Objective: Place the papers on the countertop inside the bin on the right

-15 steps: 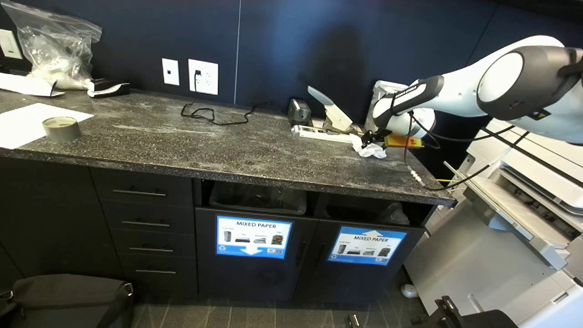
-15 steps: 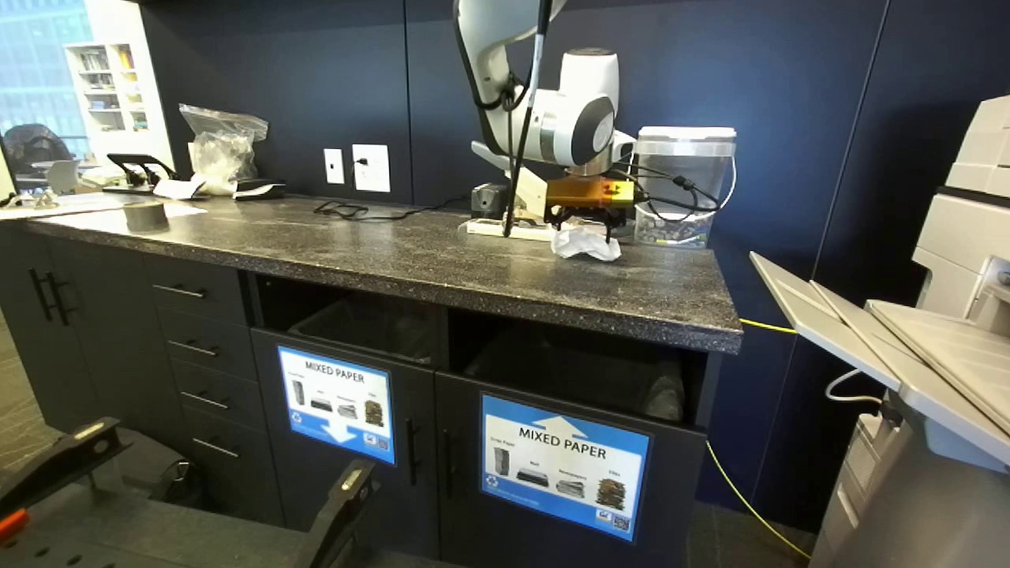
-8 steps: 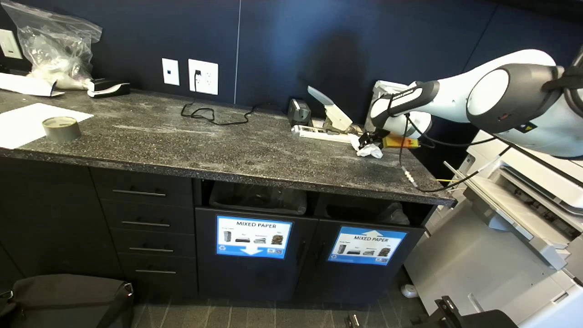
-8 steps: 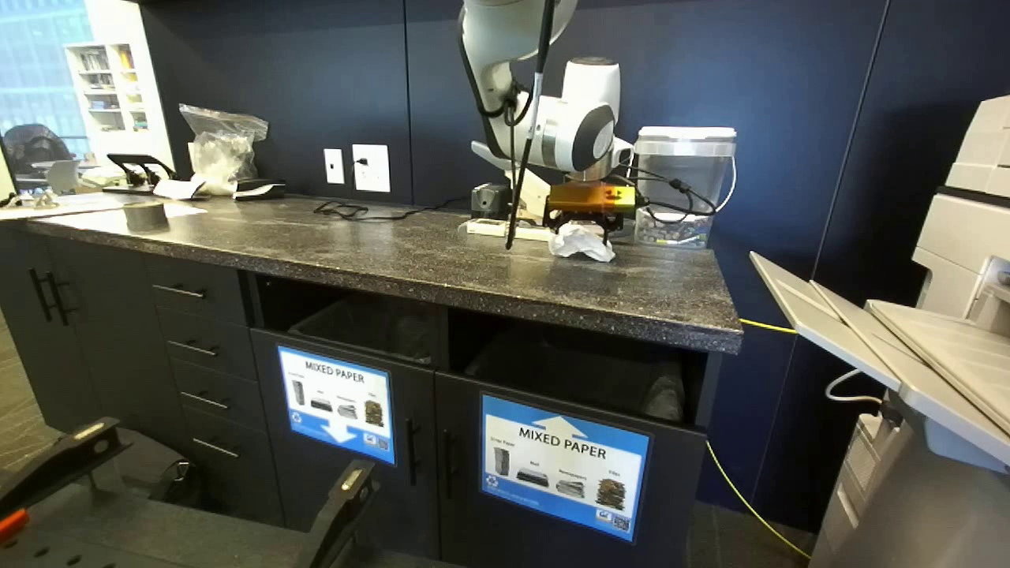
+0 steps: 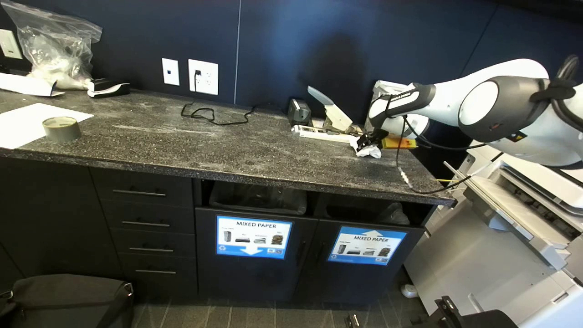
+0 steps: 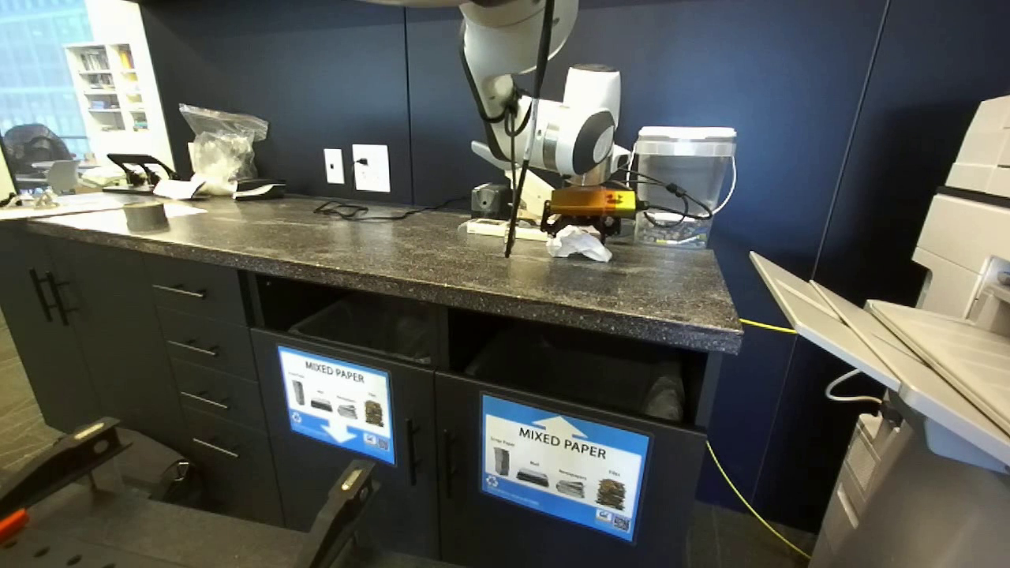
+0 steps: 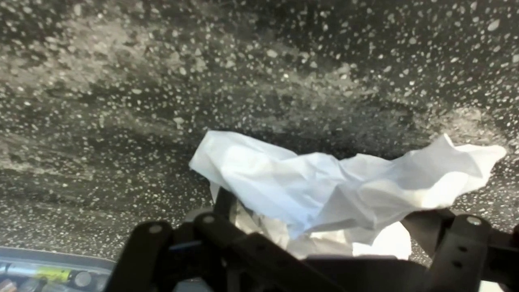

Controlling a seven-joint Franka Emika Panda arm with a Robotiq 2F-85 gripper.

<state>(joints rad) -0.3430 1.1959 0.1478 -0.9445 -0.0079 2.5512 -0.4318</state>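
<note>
Toward the right end of the desk (image 6: 379, 241), the crumpled white paper (image 7: 344, 182) lies under the tool (image 7: 327, 213), spanning the gap between its widely parted fingers (image 7: 429, 227), most of the folds on the near side. Whether either finger touches it is hard to tell, since folds cover the tips.

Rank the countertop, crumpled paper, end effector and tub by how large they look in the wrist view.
1. Countertop
2. Crumpled paper and end effector: unsure, as the end effector sits nearer the camera
3. Tub, only a corner showing
</note>
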